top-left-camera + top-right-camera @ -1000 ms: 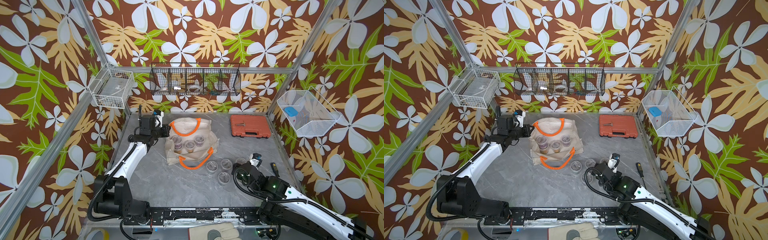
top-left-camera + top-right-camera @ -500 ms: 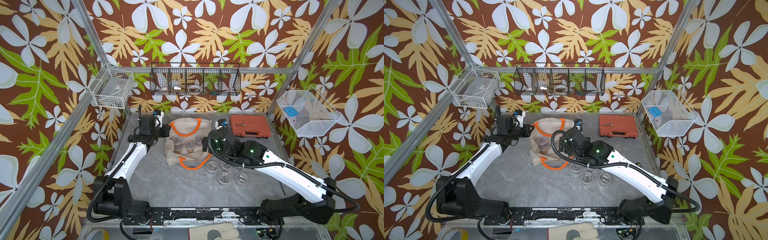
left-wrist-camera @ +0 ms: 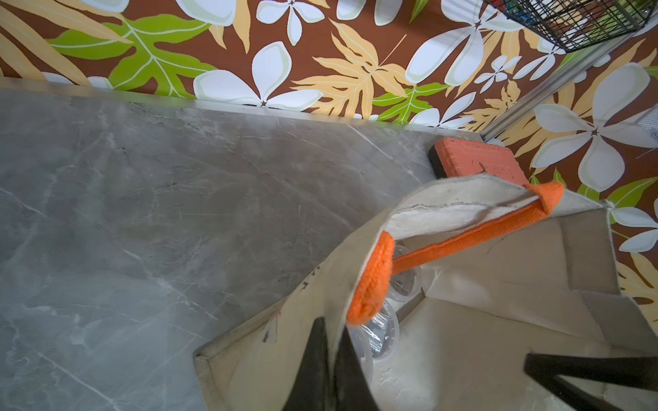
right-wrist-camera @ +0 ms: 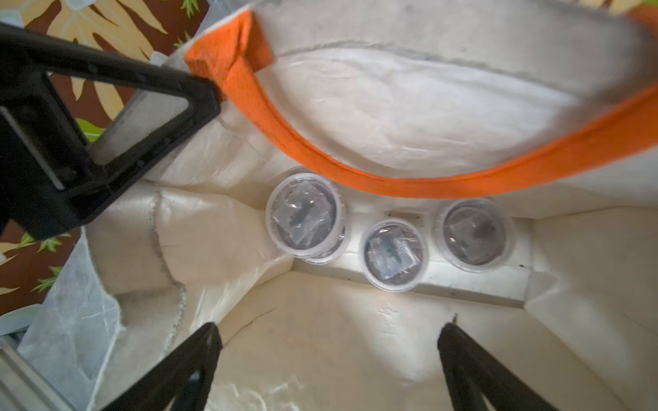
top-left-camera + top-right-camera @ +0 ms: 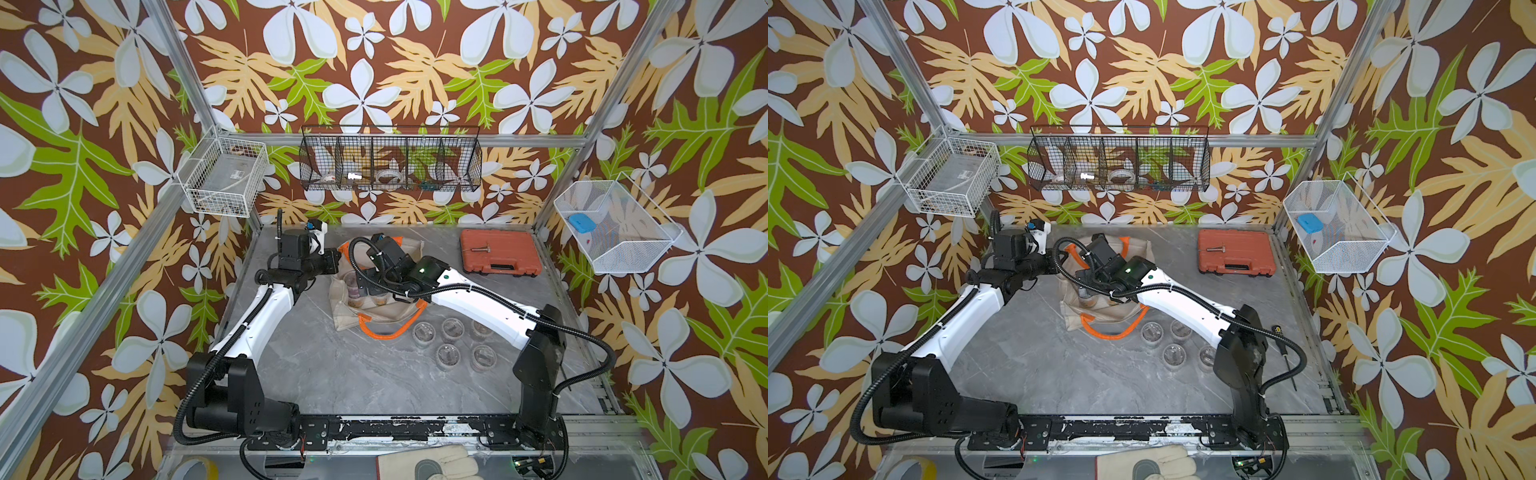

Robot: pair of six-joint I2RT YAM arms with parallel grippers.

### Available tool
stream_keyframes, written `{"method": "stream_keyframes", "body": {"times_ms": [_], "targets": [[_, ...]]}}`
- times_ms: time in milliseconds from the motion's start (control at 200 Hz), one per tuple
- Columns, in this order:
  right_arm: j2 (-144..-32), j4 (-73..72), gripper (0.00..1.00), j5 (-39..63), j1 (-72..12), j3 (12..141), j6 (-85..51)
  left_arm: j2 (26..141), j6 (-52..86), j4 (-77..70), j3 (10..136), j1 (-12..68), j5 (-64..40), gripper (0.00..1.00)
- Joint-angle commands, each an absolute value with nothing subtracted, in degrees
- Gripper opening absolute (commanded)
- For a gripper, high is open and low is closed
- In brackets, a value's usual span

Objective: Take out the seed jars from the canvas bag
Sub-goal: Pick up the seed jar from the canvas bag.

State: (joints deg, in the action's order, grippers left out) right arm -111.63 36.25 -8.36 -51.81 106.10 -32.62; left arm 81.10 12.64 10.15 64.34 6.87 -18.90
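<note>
Grey marbled surface (image 5: 332, 374) takes up the cell floor, with bare open room along its left and near edges. Toward the far edge, a little left of centre, sits the canvas bag (image 5: 376, 313), soft beige cloth with its mouth gaping upward. A hard orange-red tool case (image 5: 500, 251) lies shut near the far right corner, well apart from the bag.

The left claw (image 3: 329, 331) is closed tight on the bag's rim cloth, just beside the end of an orange handle (image 4: 409, 186), and lifts that side of the mouth. The right claw (image 4: 327, 332) hangs inside the mouth with its jaws spread wide, gripping nothing and touching nothing. Its black fingers (image 4: 199, 352) frame the pale, creased bag floor.

Seed jars (image 4: 393, 254), small round clear tubs with dark seeds under glossy lids, stand in a row against the bag's inner wall. Three lids show, and one seems to rest on another jar beneath it. Five more jars (image 5: 449, 355) stand upright in a loose cluster on the surface between the bag and the near right corner, close beside the right arm.
</note>
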Motion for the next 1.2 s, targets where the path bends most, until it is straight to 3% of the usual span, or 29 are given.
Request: {"method": "stream_keyframes", "body": {"times_ms": [0,1191], "targets": [[-114.4,34.4,0.98,-6.9,-51.7,108.2,-31.9,81.3,11.6,9.6,65.4,6.9,-18.6,0.0],[-131.5,30.2,0.96,-12.0,-51.6,119.9,-33.4,81.8,11.9,9.5,65.2,6.9,-18.7,0.0]]}}
